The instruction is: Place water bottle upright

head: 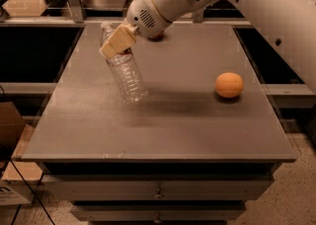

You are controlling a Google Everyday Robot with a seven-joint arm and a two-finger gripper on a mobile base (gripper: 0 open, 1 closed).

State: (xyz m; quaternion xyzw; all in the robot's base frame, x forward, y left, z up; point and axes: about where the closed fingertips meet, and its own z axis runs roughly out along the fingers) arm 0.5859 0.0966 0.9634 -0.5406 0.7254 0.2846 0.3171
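Observation:
The water bottle is a clear crinkly plastic bottle. It is tilted, neck up and to the left, with its base low over the grey table top at the left centre. My gripper, with tan fingers, is shut on the bottle's upper part near the neck. The white arm reaches in from the upper right. The cap end shows just above the fingers. No label band is seen on the bottle.
An orange ball lies on the table at the right. The table has drawers below its front edge. A cardboard box stands on the floor at the left. Railings and dark gaps border the table's left and right sides.

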